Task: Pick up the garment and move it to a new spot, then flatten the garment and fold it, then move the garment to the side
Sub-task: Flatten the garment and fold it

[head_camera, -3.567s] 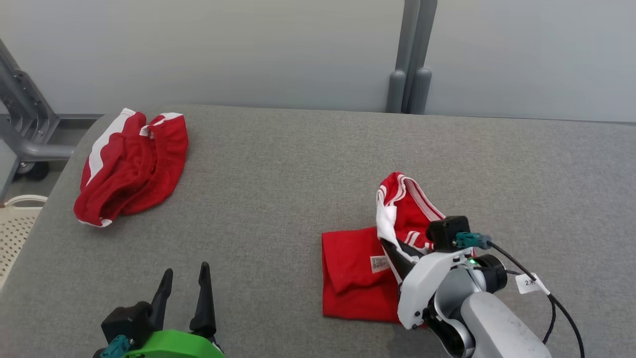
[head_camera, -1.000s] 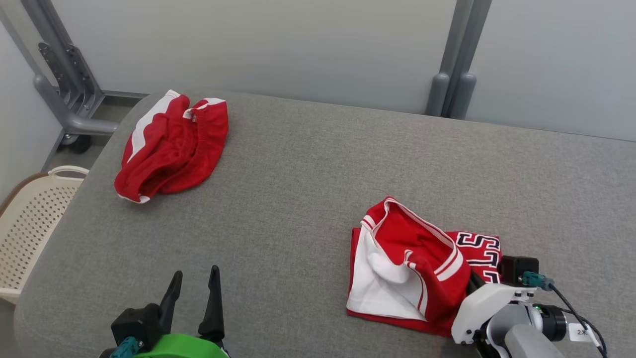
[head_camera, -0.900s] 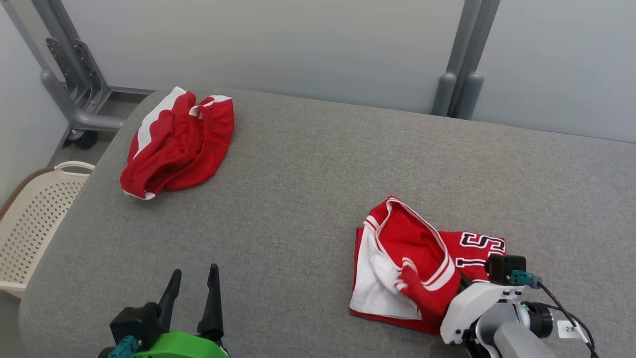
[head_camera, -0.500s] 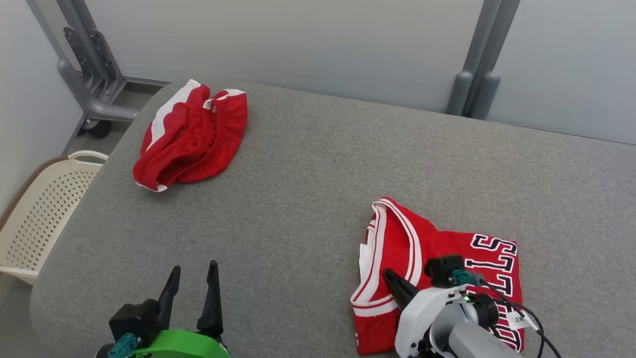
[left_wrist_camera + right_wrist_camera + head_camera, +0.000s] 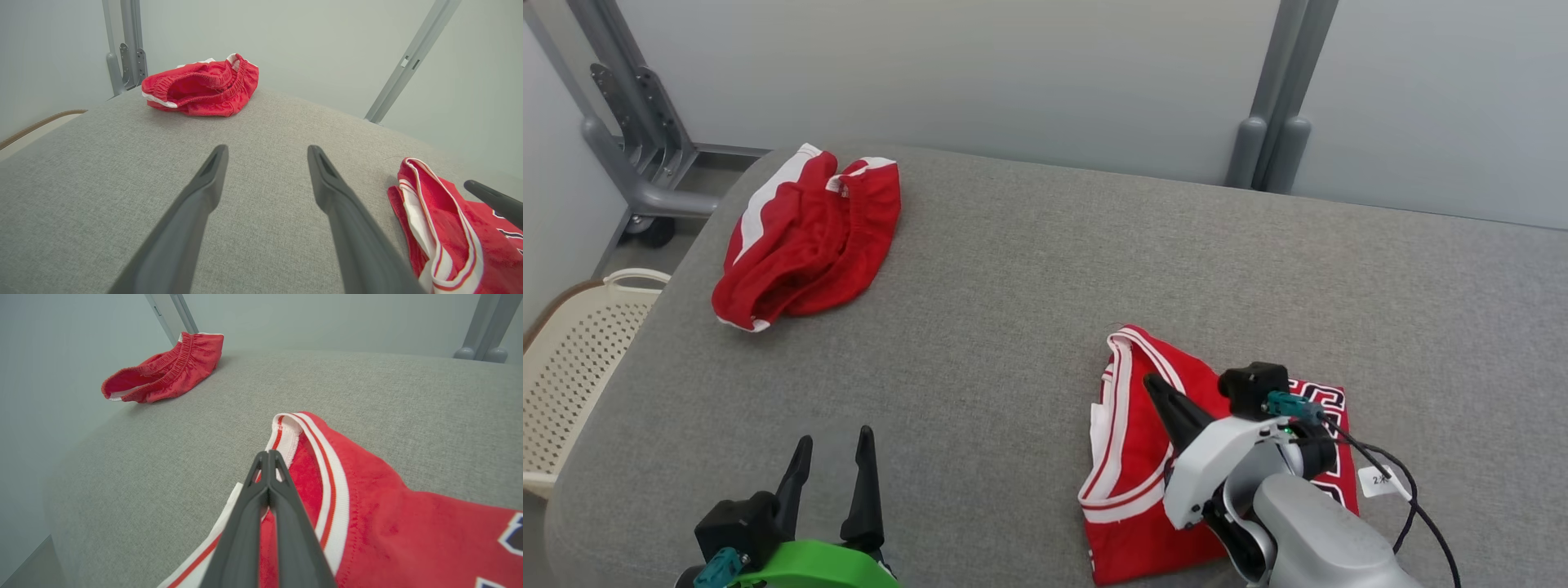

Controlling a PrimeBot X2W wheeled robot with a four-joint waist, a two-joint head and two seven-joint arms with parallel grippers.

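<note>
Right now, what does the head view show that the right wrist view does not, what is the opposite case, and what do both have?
Head view, not the right wrist view: the open left pincer at the lower left, a cream perforated basket beside the table, and the right arm's white wrist housing.
Right wrist view, not the head view: the right pincer seen along its own fingers, tips pressed together with no cloth between them, over the striped neckline of the jersey.
Both: the red jersey, the red shorts near the table's far left corner, the grey table.
</note>
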